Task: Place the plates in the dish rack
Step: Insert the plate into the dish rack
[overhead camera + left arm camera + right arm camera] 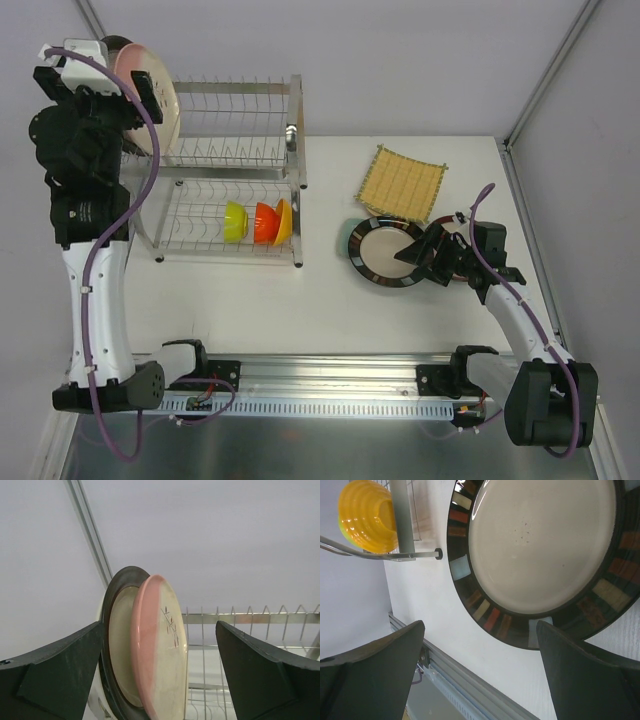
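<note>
Glazed plates: likely stiff, heavy, slick and easy to chip, so pinch them at the rim.

Top view: a pink-and-white plate (155, 85) stands on edge at the left end of the dish rack's (240, 130) upper tier, with the left gripper (105, 85) spread around it. A block-rimmed plate (380, 250) lies flat on the table's right half, near the yellow woven square (402, 182), under the right gripper (425, 250). Left wrist: jaws straddle the pink plate and a dark-rimmed cream plate (120, 645), clamping neither. Right wrist: jaws wide and empty over the flat plate's rim.
</note>
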Motion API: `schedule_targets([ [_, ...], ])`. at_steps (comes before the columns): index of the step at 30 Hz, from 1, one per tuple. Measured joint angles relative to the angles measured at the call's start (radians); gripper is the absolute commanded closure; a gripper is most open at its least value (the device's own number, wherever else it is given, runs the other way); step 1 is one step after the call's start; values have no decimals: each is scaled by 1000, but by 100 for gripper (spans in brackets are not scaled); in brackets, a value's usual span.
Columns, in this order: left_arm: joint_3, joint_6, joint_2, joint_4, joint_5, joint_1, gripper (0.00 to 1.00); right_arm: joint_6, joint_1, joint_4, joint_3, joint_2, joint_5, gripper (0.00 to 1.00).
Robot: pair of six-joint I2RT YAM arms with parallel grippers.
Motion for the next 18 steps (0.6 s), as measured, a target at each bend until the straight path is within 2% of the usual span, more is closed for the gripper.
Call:
schedule_targets([
  [10,-124,-160,-234,-6,85,0,1,-7,0,-19,0,-16,16,0],
  [18,-287,-301,-446,-32,183,0,1,-26,2,-56,15,-42,46,1],
])
